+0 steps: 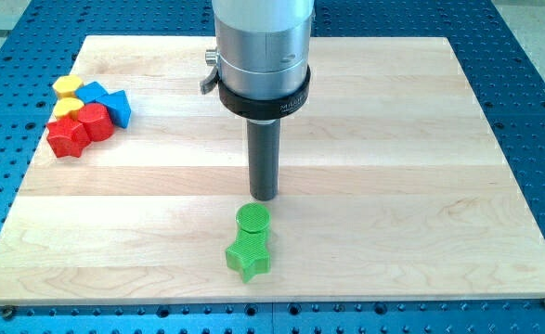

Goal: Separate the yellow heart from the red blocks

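Tip of ours, my tip, holds nothing, just behind the green cylinder; yellow heart lies well apart, touching red blocks.

Single raised view, angled down across the whole wooden board

Only one bit of lettering shows: small pale print on the black collar ringing the silver arm housing, at about 5 o'clock on the band. It's too small and blurred to read. No other writing anywhere.
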